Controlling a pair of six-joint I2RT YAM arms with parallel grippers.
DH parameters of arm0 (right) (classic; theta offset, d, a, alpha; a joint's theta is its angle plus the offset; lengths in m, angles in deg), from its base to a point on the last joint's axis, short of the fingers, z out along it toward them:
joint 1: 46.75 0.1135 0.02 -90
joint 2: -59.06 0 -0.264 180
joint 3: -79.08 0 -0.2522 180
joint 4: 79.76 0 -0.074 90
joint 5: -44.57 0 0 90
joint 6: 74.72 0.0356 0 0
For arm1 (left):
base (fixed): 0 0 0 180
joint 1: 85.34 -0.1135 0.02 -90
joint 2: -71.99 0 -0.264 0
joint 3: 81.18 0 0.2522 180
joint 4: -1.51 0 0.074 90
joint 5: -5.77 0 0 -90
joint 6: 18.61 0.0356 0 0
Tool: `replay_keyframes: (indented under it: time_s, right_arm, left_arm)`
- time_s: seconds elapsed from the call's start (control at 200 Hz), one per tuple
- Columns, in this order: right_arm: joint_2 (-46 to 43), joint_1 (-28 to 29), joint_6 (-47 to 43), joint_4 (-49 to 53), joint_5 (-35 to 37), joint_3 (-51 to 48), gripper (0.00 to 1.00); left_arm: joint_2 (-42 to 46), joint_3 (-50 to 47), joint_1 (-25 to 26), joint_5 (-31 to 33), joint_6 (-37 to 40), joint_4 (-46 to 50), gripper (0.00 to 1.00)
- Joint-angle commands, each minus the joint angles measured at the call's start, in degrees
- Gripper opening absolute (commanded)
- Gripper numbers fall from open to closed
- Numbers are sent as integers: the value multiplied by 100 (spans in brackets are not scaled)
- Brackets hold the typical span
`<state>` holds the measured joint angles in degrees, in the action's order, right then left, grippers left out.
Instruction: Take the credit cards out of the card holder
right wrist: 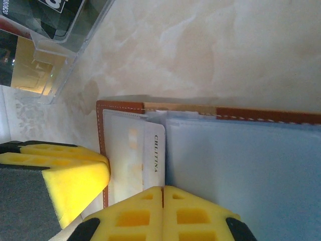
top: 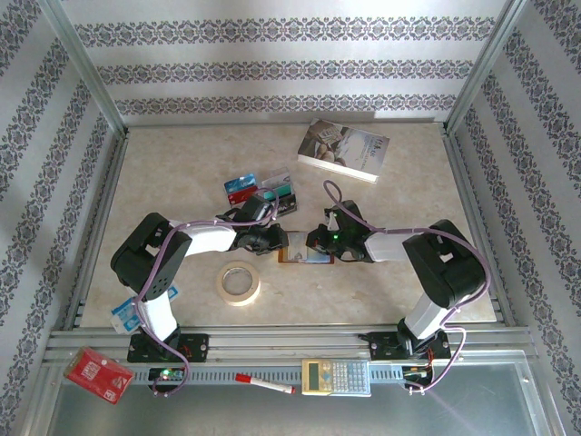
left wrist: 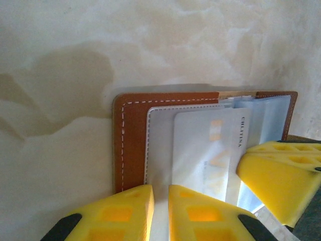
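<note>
Low over the card holder (left wrist: 131, 140), facing each other: left end effector (left wrist: 160, 188) ajar; right end effector (right wrist: 162, 190) closed

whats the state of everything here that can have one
card holder: open, lying flat
pale card: in the holder, not yet out
coloured cards: out of the holder, lying flat
left hand: slightly open at the pale card's edge
right hand: shut, at the clear sleeves
book: closed

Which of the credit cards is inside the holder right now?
The pale card printed CHLITINA, tucked in the brown holder; the coloured cards lie on the table beyond it.
</note>
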<state>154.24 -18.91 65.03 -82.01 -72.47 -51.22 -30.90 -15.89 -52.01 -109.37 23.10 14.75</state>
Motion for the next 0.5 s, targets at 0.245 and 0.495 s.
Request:
replay_keyframes:
  time_s: [0.245, 0.495]
  right_arm:
    - [-317, -287, -285, 223, 92, -317, 0]
    - [-298, -278, -283, 185, 33, -235, 0]
  left_arm:
    - [22, -200, -1, 372, -34, 394, 19]
    - [253, 253, 3, 40, 213, 611, 22]
